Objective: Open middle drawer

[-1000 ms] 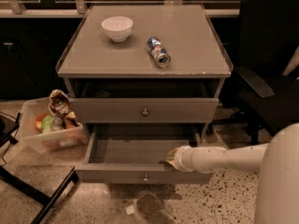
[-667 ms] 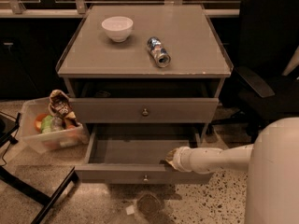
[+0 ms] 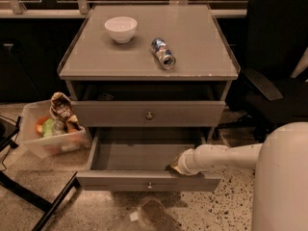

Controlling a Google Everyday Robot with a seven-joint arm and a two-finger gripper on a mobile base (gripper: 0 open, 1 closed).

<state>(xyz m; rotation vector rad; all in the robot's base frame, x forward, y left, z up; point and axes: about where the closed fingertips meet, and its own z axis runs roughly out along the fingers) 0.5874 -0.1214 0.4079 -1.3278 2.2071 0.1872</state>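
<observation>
The gripper (image 3: 174, 168) sits low and right of centre, tucked against the inside of the middle drawer's (image 3: 115, 181) front; how far it's open, I can't tell. Its white arm (image 3: 224, 156) reaches in from the lower right. That drawer is pulled well out, grey inside showing. Above it, the upper drawer (image 3: 110, 114) is closed or nearly so. On the cabinet top (image 3: 202, 42), a white bowl (image 3: 121, 29) and a can (image 3: 163, 53) on its side. At left, a plastic bin (image 3: 48, 141).

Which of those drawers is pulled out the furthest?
The lower drawer, its grey inside showing, with the gripper inside by its front panel. The drawer above sits much further back.
</observation>
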